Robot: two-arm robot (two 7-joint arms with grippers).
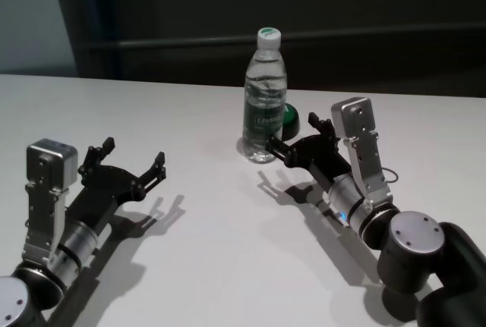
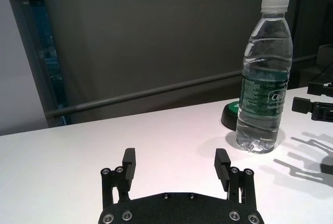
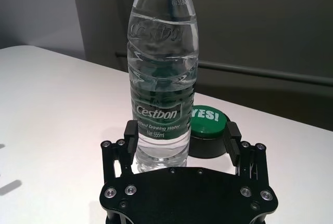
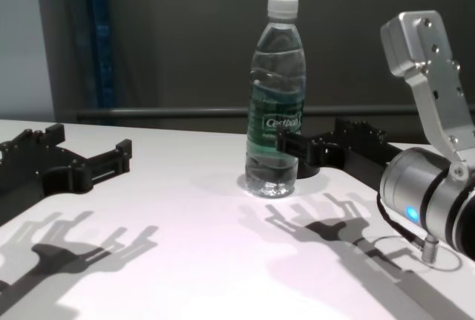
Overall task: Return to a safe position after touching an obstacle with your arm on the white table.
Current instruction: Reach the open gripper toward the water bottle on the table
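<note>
The obstacle, a tall clear water bottle with a white cap and dark green label, stands upright on the white table. My right gripper is open and low over the table, right in front of the bottle. In the right wrist view the bottle stands just ahead of the open gripper, close to one finger; I cannot tell whether they touch. My left gripper is open and empty, well to the left of the bottle. The bottle also shows in the left wrist view and the chest view.
A small dark dome-shaped button with a green top reading "YES!" sits just behind and right of the bottle. A dark wall with a horizontal rail runs behind the table's far edge.
</note>
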